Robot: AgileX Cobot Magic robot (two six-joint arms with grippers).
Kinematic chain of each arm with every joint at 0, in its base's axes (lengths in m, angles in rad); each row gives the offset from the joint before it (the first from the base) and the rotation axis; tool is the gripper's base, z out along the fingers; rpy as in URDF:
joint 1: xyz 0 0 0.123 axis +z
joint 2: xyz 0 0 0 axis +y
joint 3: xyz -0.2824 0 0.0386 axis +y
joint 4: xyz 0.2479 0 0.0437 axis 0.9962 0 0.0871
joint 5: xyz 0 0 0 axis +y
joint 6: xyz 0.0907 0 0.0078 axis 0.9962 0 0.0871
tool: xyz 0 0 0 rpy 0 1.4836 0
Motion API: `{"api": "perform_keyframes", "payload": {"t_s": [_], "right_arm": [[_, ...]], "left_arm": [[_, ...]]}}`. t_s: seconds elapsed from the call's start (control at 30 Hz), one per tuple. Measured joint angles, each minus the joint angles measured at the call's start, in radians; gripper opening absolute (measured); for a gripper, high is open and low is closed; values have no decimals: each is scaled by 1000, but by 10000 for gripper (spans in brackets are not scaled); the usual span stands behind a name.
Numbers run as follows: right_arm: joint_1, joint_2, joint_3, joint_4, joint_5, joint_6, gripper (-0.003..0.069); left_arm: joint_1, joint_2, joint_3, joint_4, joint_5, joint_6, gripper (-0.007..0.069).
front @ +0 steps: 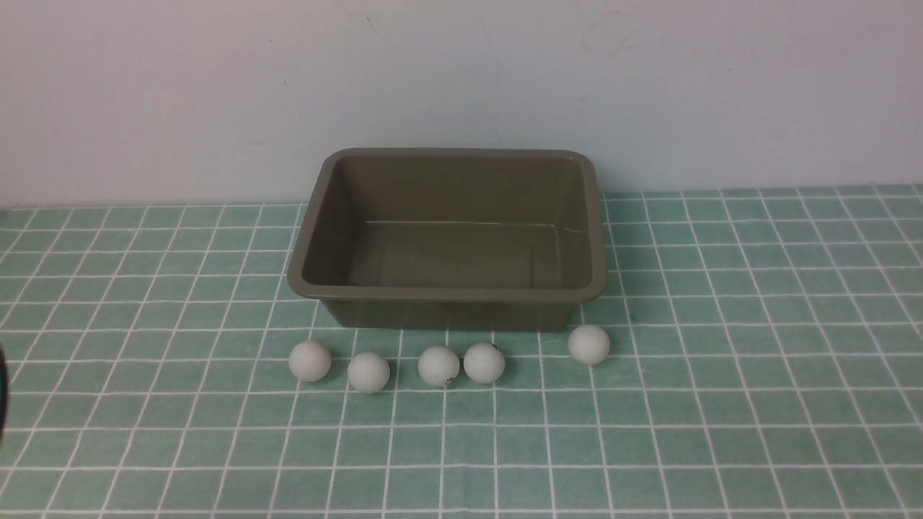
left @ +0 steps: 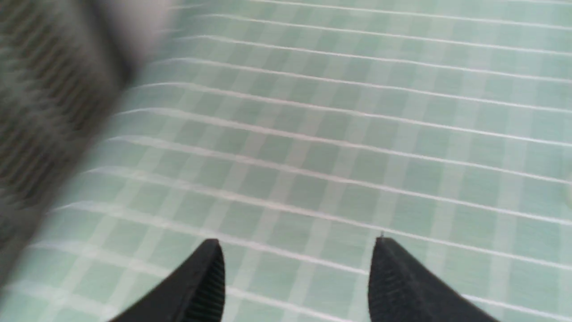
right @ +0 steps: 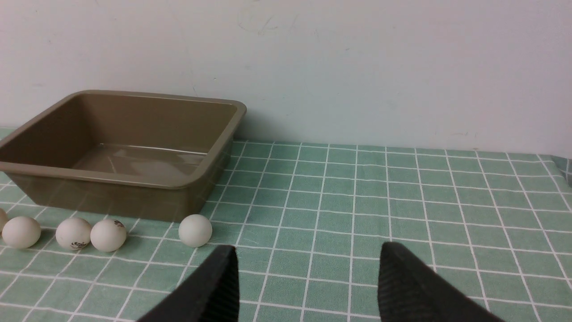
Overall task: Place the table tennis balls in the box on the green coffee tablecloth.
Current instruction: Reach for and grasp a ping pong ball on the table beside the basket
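The olive-brown box (front: 447, 294) stands empty at the back middle of the green coffee tablecloth (front: 721, 360). Several white table tennis balls lie in a row just in front of it, from the leftmost ball (front: 310, 360) to the rightmost ball (front: 588, 344). In the right wrist view the box (right: 111, 180) and the nearest ball (right: 195, 230) lie ahead of my right gripper (right: 308, 248), which is open and empty. My left gripper (left: 297, 243) is open over bare cloth (left: 335, 134) in a blurred view, with nothing between its fingers.
A pale wall (front: 461, 72) rises right behind the box. A dark sliver (front: 2, 389) shows at the front view's left edge. A blurred grey-brown mass (left: 44, 112) fills one side of the left wrist view; I cannot tell what it is.
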Motion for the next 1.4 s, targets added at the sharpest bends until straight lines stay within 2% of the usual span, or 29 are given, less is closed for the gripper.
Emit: {"api": "perform_keyframes", "payload": {"t_s": [0.13,0.33,0.6,0.73,0.77,0.9,1.0,1.17,1.4], "right_arm": [[0,0,14,8,-5,0,388],[0,0,45,38,-4,0,388],[0,0,58,84,-5,-18,388],[0,0,58,87,-15,-33,388],[0,0,58,87,-15,-33,388],[0,0,58,93,-18,-40,388],[0,0,58,94,-20,-41,388],[0,0,58,99,-23,-41,388],[0,0,58,99,-42,-50,388]], "left_arm": [[0,104,0,-244,-10,249,363],[0,257,-11,-494,-9,533,363],[0,399,-107,-806,31,923,363],[0,444,-159,-909,31,1106,363],[0,448,-163,-916,31,1120,363],[0,535,-224,-1082,8,1406,363],[0,577,-226,-1197,-44,1502,363],[0,647,-227,-1297,-66,1623,365],[0,777,-228,-1318,-10,1646,448]]}}
